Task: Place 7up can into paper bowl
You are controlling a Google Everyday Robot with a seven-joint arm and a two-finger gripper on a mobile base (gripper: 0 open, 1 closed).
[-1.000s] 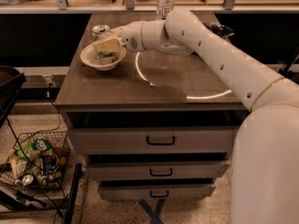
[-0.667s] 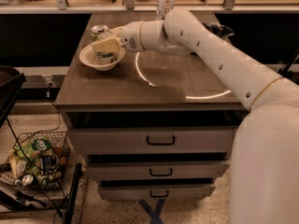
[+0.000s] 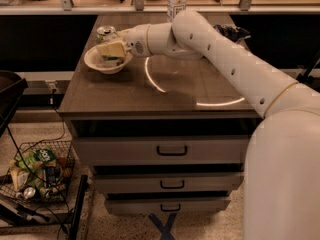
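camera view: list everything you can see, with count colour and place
paper bowl: 1, cream, table's back left
7up can: 1, pale green, seemingly in the bowl under the gripper, mostly hidden
plastic bottle: 1, clear, table's back edge
dark object: 1, black, table's back right
table: 1, brown top, three drawers
wire basket: 1, floor at left, holding packets
arm: 1, white, reaching across the table
gripper: 1, pale, over the bowl

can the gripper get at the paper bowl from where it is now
Likely yes: the gripper hangs right over the paper bowl at the back left of the table, and nothing visible lies between them.
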